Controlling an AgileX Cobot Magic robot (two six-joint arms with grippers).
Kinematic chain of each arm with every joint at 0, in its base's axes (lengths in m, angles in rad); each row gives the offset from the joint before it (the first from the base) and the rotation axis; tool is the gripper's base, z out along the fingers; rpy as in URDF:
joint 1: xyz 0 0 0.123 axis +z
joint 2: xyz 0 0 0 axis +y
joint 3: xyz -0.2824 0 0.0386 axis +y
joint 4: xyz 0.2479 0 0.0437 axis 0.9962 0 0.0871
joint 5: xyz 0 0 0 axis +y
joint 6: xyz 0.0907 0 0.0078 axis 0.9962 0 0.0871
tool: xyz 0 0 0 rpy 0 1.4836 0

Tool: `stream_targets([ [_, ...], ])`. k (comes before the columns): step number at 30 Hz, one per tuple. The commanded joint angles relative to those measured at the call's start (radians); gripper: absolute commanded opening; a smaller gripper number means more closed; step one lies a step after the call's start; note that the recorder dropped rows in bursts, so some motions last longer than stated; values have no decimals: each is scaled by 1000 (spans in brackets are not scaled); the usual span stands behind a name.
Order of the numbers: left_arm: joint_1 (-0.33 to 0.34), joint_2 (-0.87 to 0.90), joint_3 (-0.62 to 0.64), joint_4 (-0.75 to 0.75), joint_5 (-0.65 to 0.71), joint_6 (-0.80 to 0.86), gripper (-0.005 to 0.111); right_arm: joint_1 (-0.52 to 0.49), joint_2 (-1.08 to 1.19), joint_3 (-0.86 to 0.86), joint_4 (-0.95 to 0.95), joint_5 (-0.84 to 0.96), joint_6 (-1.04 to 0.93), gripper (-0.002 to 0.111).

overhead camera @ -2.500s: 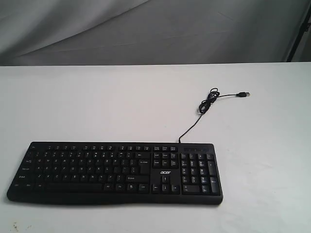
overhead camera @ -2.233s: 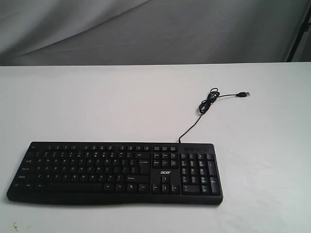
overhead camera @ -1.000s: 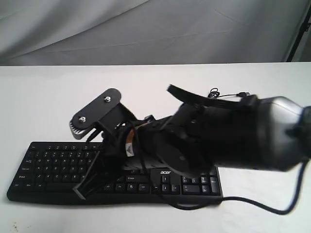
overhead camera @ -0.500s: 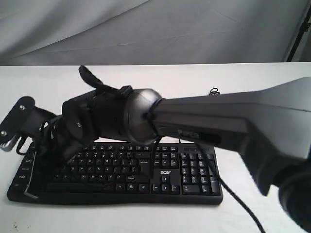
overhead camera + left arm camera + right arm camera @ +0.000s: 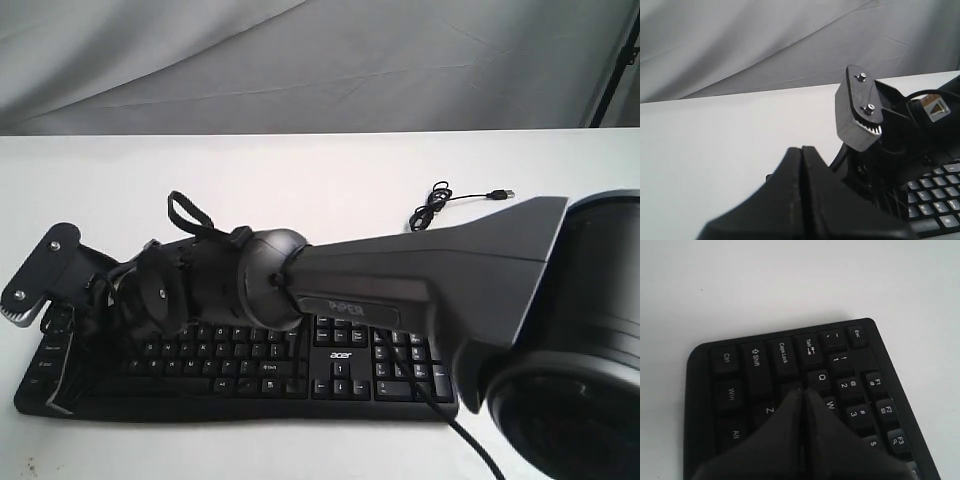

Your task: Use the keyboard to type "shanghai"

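Note:
The black keyboard (image 5: 340, 360) with its white acer logo lies along the table's near edge. My right arm reaches across it from the right to its left end. The right gripper (image 5: 72, 350) is shut with nothing in it. In the right wrist view its tip (image 5: 802, 390) sits over the key between Caps Lock, Q and Z on the keyboard (image 5: 755, 360); touching or just above, I cannot tell. My left gripper (image 5: 801, 148) is shut and empty, held above the bare table beside the keyboard's (image 5: 940, 195) left end. The exterior view does not show it.
The thin black USB cable (image 5: 430, 215) lies coiled behind the keyboard, its plug (image 5: 503, 192) loose on the white table (image 5: 300, 180). A grey cloth backdrop (image 5: 320, 60) hangs behind. The right arm's thick body (image 5: 420, 280) covers the middle of the keyboard.
The scene first held only the keyboard. The right arm then swung in from the right, swept left across the keys, and now sits lower over the keyboard's left end.

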Motion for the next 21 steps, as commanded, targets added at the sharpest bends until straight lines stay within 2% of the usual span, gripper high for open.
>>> stream_targets([
  [1,-4,-3,4,1,-5,-3,0,3,17,-6,6,-37,-28,0],
  [21,-4,-3,4,1,-5,-3,0,14,60,-6,1,-103,-80,0],
])
